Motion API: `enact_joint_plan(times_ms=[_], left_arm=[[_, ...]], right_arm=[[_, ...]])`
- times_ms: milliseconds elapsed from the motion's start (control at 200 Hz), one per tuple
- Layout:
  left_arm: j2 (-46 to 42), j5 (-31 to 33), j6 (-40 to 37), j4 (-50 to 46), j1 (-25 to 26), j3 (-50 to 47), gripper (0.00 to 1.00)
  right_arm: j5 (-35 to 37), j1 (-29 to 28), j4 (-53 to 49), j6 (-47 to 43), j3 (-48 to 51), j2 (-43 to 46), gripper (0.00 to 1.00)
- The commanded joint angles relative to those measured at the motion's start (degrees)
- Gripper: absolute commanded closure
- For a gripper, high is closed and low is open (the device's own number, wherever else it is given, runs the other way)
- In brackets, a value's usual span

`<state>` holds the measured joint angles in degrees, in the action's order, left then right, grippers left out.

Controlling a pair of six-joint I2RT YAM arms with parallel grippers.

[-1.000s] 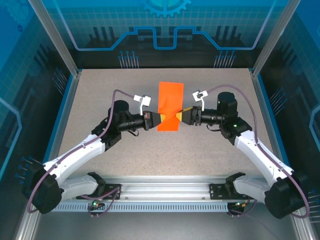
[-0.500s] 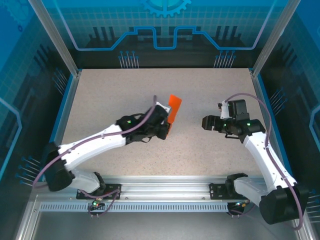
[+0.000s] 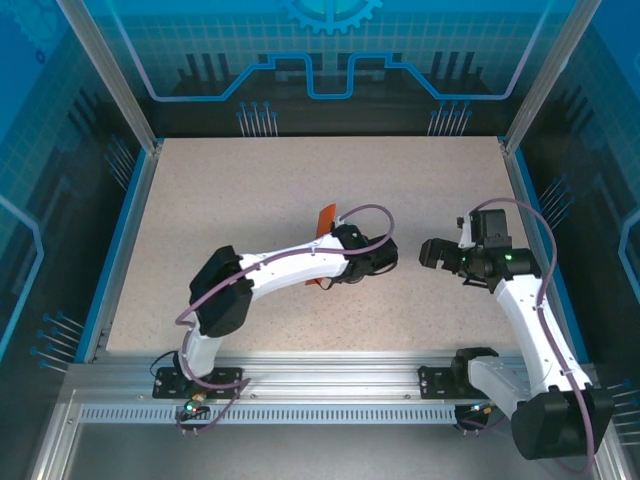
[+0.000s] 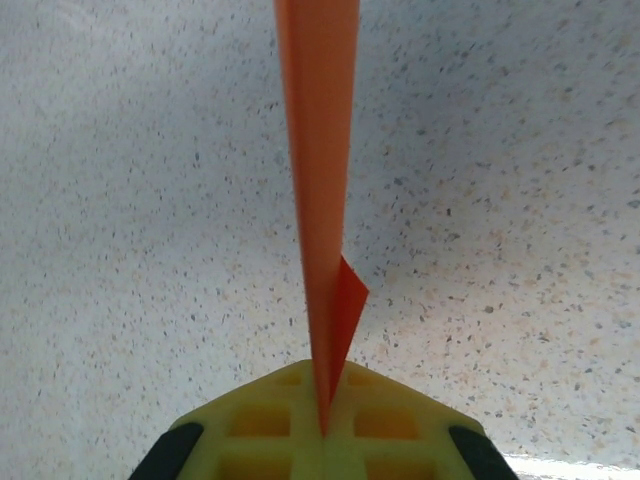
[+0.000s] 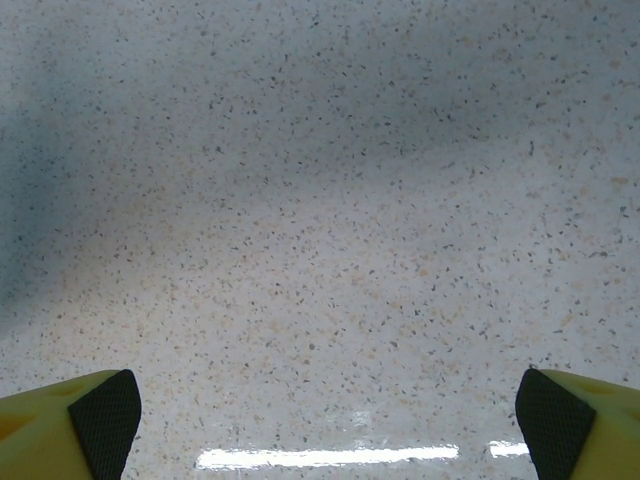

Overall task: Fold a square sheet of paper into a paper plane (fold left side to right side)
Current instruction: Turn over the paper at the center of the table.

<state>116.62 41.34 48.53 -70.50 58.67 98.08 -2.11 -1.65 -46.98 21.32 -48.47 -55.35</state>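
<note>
- Speckled beige table [image 3: 220, 200] inside a blue-panelled enclosure.
- From above: square sheet of paper [image 3: 326, 217], bright orange, up on edge near mid-table, partly behind the left arm [image 3: 290, 265]; right gripper [image 3: 432, 252] well apart to the right, over bare tabletop.
- At the left wrist: left gripper [image 4: 322, 425] pinched tight on the paper's near end, sheet seen edge-on, a small corner of it poking right.
- At the right wrist: jaws spread wide, gripping nothing, bare table beneath.
- Likely step: carrying the left side over to the right. Lay the sheet down flat, line up the edges, pin with the free gripper, then press the crease.
- Count: one sheet, two arms, two grippers.
</note>
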Motion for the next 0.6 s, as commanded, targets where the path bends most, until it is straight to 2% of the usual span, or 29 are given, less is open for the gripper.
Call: enact_joint_plan(times_ms=[0, 125, 500, 595], left_arm=[[2.8, -2.8, 6.9, -4.6, 0.1, 3.3, 1.0], [5.6, -4.6, 7.1, -4.1, -0.5, 5.0, 1.0], [10.5, -16.2, 3.0, 3.1, -3.5, 6.6, 1.0], [10.6, -19.6, 1.8, 5.1, -4.5, 6.5, 0.96]], right_arm=[[-2.1, 1.4, -0.5, -0.6, 0.7, 1.3, 0.0], [-3.4, 1.5, -0.2, -0.5, 1.1, 1.4, 0.0], [-7.2, 1.6, 1.0, -0.2, 2.6, 1.3, 0.0], [-7.9, 1.6, 1.1, -0.2, 2.7, 1.2, 0.0]])
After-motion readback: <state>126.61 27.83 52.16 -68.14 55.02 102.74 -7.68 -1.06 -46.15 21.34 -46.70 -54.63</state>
